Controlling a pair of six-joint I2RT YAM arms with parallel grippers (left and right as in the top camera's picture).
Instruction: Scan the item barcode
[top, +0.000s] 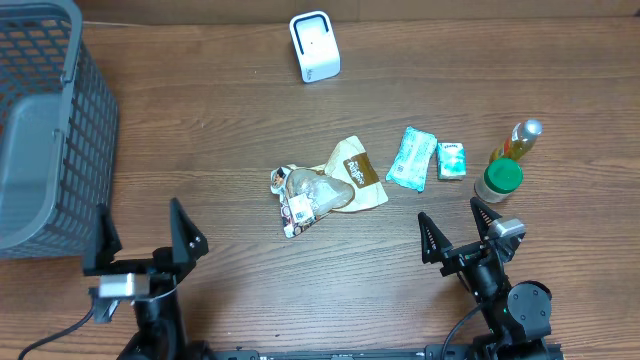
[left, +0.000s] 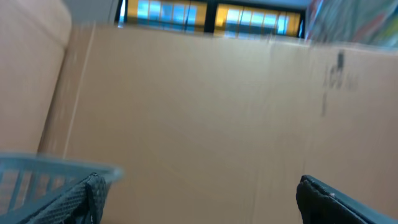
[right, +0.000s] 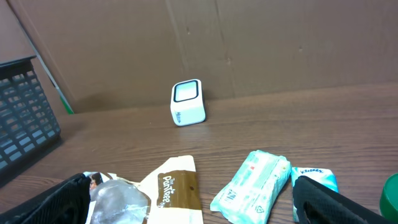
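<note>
I'm watching what is looking like a mock shop checkout rigged up in a lab or storeroom. A grey shopping basket (top: 40, 130) is sitting at the left end of the wood-grain table (top: 200, 120), a small white scanner (top: 314, 46) is standing at the far edge, and snack packets (top: 330, 190), a teal packet (top: 411, 158) and a bottle (top: 520, 140) are spreading out like groceries. Plain cardboard sheets (right: 280, 43) are walling the table in, and lit windows (left: 168, 12) are showing above them.
</note>
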